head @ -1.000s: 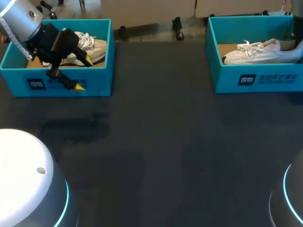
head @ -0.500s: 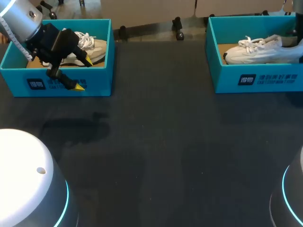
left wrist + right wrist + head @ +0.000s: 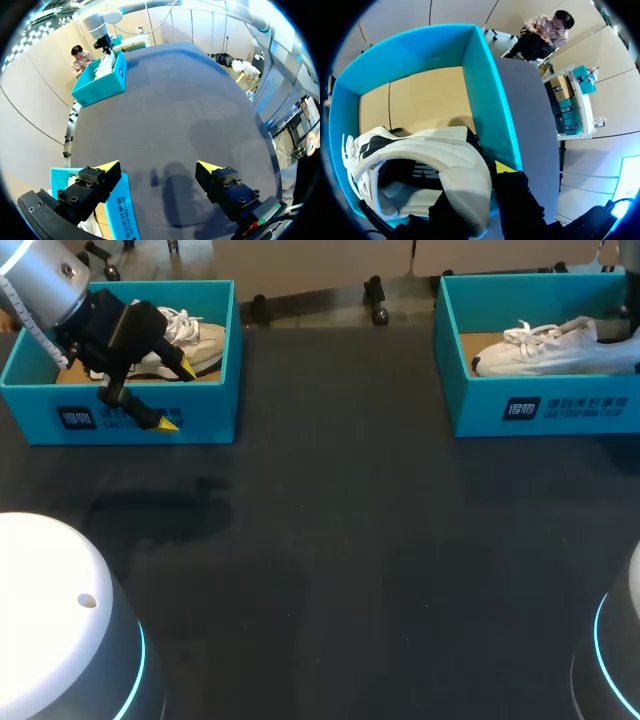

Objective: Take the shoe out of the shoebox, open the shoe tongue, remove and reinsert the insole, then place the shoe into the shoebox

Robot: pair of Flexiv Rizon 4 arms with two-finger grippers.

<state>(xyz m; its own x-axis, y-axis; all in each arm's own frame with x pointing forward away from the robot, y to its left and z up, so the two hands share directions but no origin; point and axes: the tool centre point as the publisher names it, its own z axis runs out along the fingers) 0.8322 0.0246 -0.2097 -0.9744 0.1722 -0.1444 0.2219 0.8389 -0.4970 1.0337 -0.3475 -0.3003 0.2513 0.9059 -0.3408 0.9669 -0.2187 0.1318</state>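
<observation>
A white shoe [image 3: 545, 348] lies in the teal shoebox [image 3: 470, 405] at the back right, its heel raised a little off the cardboard floor. In the right wrist view my right gripper [image 3: 485, 172] is shut on the heel of that shoe [image 3: 420, 150]. One yellow tip shows outside the heel against the box wall [image 3: 485, 100]; the other finger is hidden inside the shoe. My left gripper [image 3: 175, 395] stands open over the front wall of the other teal shoebox [image 3: 215, 420] at the back left. That box holds a second light shoe [image 3: 200, 340]. Nothing is between the left gripper's fingers [image 3: 107, 166].
The dark tabletop [image 3: 340, 540] stretches between the two boxes and toward the front. The white joints of my arms show at the front left [image 3: 50, 620] and the front right [image 3: 620, 660] corners.
The white shoe in the right box has come up by its heel and shifted slightly in my right gripper. The left arm has kept still.
</observation>
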